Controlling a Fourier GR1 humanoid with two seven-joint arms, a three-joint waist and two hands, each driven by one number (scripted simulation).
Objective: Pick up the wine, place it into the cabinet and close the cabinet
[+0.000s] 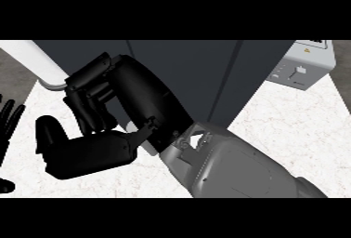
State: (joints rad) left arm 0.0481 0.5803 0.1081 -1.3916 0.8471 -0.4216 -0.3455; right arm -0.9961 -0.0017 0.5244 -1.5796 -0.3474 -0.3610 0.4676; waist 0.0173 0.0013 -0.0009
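My right hand (130, 100) is raised close to the view, in front of the dark cabinet (205, 74), with its grey forearm coming up from the lower right. It hides much of the cabinet's lower front. A white, rod-like shape with a grey lower end (34, 62) slants in from the top left and ends right beside the hand. I cannot tell whether this is the wine or whether the hand holds it. My left hand (8, 118) rests open at the left edge, fingers up.
A grey toaster (302, 65) stands at the back right on the white marbled counter (288, 135). The dark cabinet fills the top middle of the view.
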